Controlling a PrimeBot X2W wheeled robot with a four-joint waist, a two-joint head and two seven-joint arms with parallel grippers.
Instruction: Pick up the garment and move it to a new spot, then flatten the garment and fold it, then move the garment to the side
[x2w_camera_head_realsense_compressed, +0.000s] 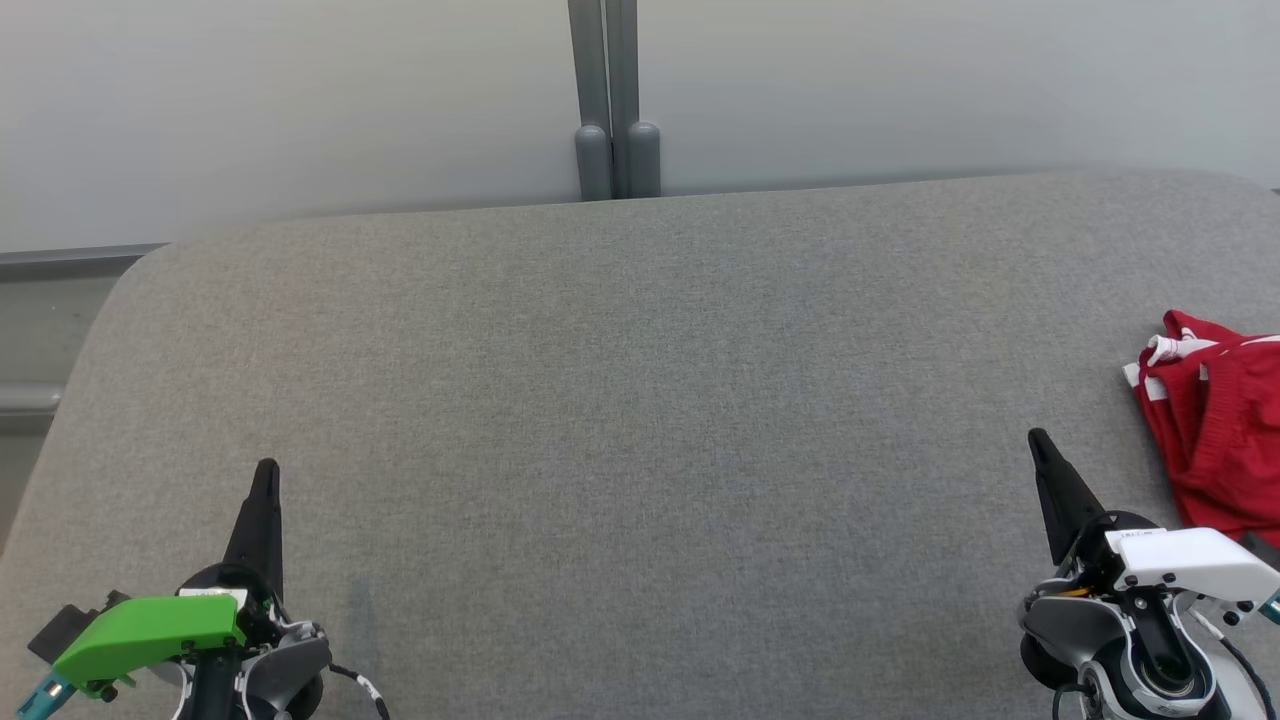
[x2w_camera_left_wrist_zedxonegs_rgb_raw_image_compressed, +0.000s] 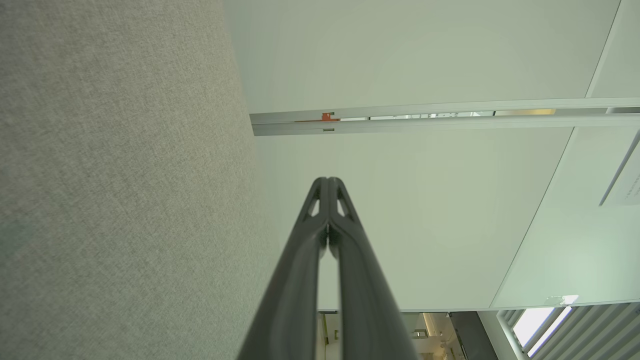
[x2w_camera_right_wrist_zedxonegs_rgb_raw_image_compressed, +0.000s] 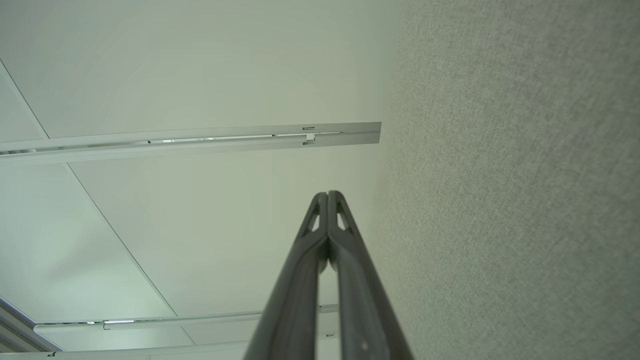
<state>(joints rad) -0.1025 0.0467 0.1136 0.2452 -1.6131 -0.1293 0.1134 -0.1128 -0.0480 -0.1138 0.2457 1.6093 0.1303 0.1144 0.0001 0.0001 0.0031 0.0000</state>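
Observation:
A red garment (x2w_camera_head_realsense_compressed: 1215, 425) with white trim lies loosely folded at the right edge of the grey fabric surface (x2w_camera_head_realsense_compressed: 640, 400), partly cut off by the head view's border. My right gripper (x2w_camera_head_realsense_compressed: 1040, 440) sits low at the right, a short way left of the garment and apart from it, its dark fingers pressed together and empty. In the right wrist view the right gripper (x2w_camera_right_wrist_zedxonegs_rgb_raw_image_compressed: 327, 193) points past the surface toward a pale wall. My left gripper (x2w_camera_head_realsense_compressed: 267, 468) rests at the lower left, far from the garment, likewise shut on nothing. The left gripper (x2w_camera_left_wrist_zedxonegs_rgb_raw_image_compressed: 327, 179) shows tips touching in its wrist view.
A pale wall stands behind the surface, with a grey vertical post (x2w_camera_head_realsense_compressed: 615, 100) at its middle. The surface's rounded far-left corner (x2w_camera_head_realsense_compressed: 150, 270) drops off to a grey ledge. A horizontal metal rail (x2w_camera_left_wrist_zedxonegs_rgb_raw_image_compressed: 425, 117) crosses the wall.

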